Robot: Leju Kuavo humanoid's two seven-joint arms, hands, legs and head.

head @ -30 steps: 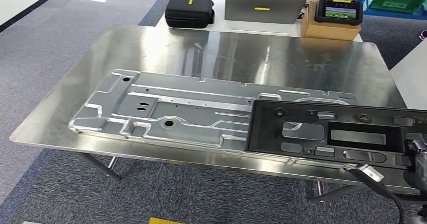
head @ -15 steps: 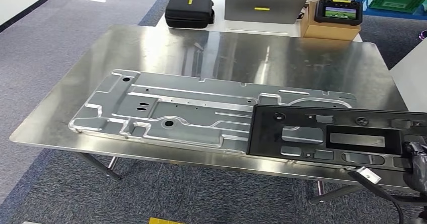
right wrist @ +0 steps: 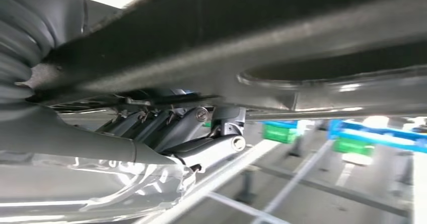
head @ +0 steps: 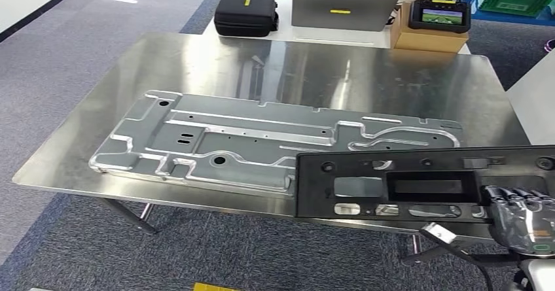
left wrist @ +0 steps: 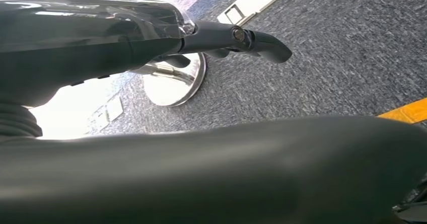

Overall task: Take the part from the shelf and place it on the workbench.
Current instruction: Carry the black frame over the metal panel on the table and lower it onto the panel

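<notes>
The robot's right hand (head: 520, 216) reaches in from the lower right of the head view, its dark fingers (head: 505, 197) curled over the near edge of a long black plastic panel with cut-out openings (head: 419, 183), gripping it. The left hand (left wrist: 236, 38) hangs low, fingers extended, holding nothing.

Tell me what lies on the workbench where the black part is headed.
The right hand holds the black part over the near right edge of the workbench. A large grey metal panel lies flat across the bench's near half, partly under the part. The far half of the bench looks bare.
</notes>
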